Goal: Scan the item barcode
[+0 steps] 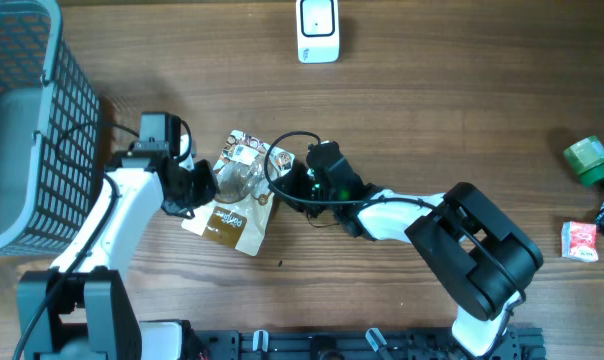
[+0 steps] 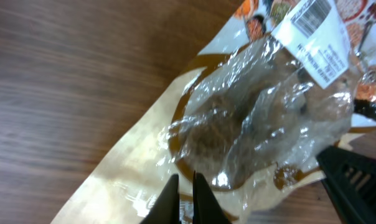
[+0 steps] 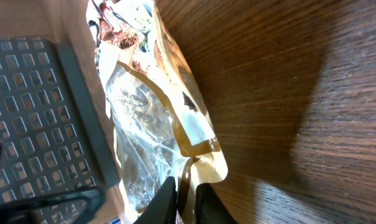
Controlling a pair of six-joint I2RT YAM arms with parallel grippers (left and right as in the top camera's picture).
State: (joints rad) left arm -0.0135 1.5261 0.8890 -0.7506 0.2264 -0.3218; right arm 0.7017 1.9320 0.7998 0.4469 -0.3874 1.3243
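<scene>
The item is a tan and brown snack pouch with a clear window, lying between my two arms left of the table's middle. In the left wrist view the pouch carries a white barcode label near its top end. My left gripper is shut, empty, above the pouch. From the other side, my right gripper pinches the brown side seam of the pouch. Seen from overhead, the left gripper and right gripper flank the pouch. A white scanner stands at the far edge.
A grey mesh basket fills the left side, close to my left arm. At the far right lie a green roll and a small red and white packet. The right arm's black finger shows in the left wrist view.
</scene>
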